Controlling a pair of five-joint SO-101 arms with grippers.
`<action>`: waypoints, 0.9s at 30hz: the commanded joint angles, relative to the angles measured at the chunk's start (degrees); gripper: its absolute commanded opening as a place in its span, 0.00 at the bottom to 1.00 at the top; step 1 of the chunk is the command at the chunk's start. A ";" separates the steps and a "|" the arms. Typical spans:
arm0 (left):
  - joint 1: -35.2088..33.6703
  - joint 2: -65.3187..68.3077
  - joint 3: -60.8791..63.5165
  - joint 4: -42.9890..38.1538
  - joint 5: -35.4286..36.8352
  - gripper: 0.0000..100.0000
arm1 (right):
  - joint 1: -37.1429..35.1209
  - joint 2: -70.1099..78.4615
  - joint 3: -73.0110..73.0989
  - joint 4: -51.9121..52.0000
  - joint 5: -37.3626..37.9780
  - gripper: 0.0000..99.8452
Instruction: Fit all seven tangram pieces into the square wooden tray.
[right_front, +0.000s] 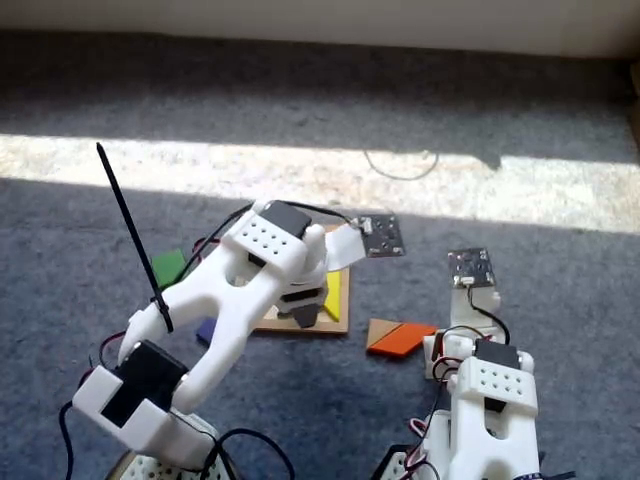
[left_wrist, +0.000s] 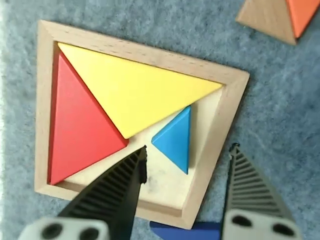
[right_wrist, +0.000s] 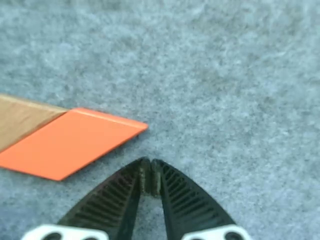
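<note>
The square wooden tray (left_wrist: 145, 52) holds a large red triangle (left_wrist: 80, 120), a large yellow triangle (left_wrist: 130, 90) and a small light-blue triangle (left_wrist: 176, 140). My left gripper (left_wrist: 188, 152) hangs open just above the tray's bare corner, one finger over the floor and the other past the rim. A dark blue piece (left_wrist: 185, 230) lies on the carpet just outside the tray. An orange parallelogram (right_wrist: 70, 142) touches a plain wooden triangle (right_wrist: 20, 120) on the carpet, and my right gripper (right_wrist: 150, 172) is shut and empty close beside them. A green piece (right_front: 168, 267) lies left of the tray.
Grey carpet covers the floor, with a sunlit band (right_front: 320, 180) behind the arms. Two small circuit boards (right_front: 380, 236) (right_front: 470, 268) are the wrist cameras mounted on the grippers. A black cable tie (right_front: 130, 225) sticks up from the left arm.
</note>
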 joint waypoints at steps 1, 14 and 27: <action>-2.15 -6.37 -1.98 0.97 0.70 0.25 | 0.66 -0.04 0.22 -2.07 -0.18 0.00; -11.03 -4.97 4.79 -4.40 0.79 0.07 | 0.66 -0.04 0.22 -2.07 -0.18 0.00; -1.01 4.18 6.64 -11.43 9.14 0.07 | 0.66 -0.04 0.22 -2.07 -0.18 0.00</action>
